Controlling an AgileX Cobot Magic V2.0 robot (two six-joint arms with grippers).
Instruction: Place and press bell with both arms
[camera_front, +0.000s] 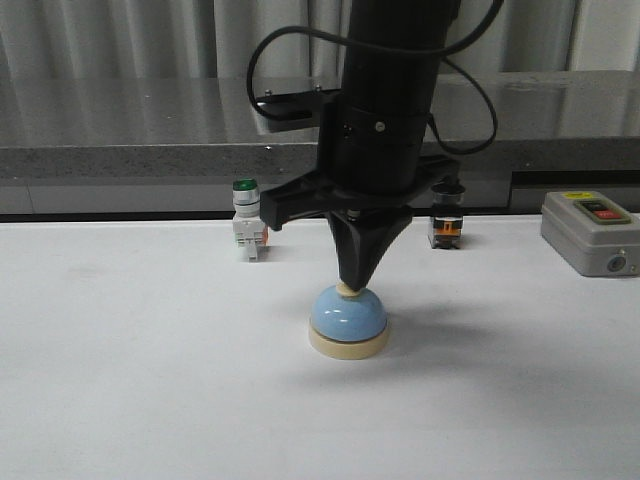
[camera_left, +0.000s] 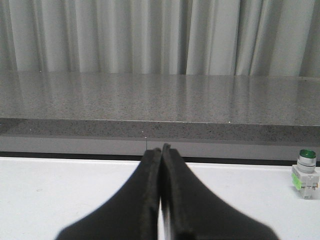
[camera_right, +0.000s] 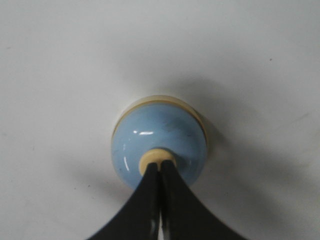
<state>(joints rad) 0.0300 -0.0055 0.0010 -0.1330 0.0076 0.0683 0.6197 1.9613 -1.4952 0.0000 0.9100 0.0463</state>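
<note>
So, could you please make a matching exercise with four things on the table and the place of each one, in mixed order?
Things:
1. bell
2. green-capped push-button switch
3. grey box with red and black buttons
4. left gripper

Places:
A. far right of the table
B. under the right gripper, fingers shut on its button
C. back of the table, left of the bell
D. away from the bell, fingers shut

Pairs: 1-B, 2-C, 3-A, 4-D
</note>
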